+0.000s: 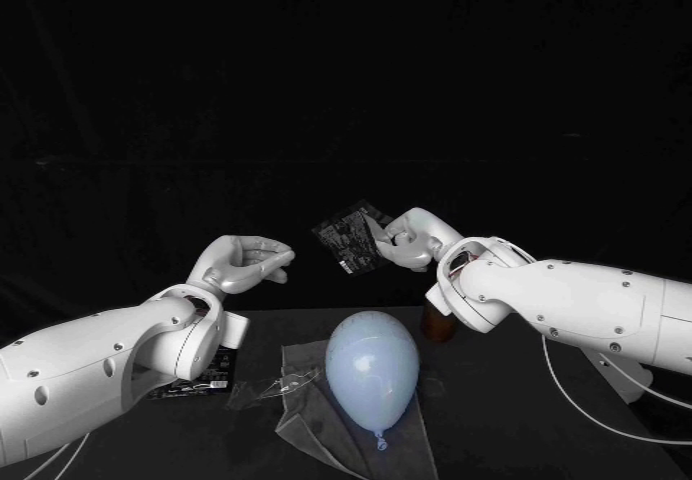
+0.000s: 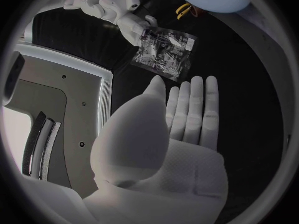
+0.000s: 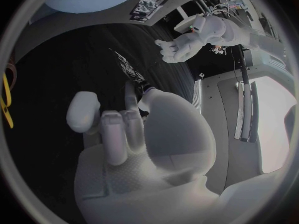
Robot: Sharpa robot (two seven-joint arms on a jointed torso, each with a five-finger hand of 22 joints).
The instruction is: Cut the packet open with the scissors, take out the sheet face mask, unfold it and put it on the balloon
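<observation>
Nearest me, the pale blue balloon (image 1: 372,370) lies on a grey cloth on the black table (image 1: 505,440). Above it, my right hand (image 1: 408,240) pinches the dark packet (image 1: 346,238) in mid-air (by one edge). My left hand (image 1: 242,265) hangs alongside, empty, fingers half-curled. Yellow-handled scissors (image 2: 182,8) lie near the balloon.

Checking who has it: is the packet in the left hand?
No, the right hand holds the packet aloft; the left hand holds nothing.
</observation>
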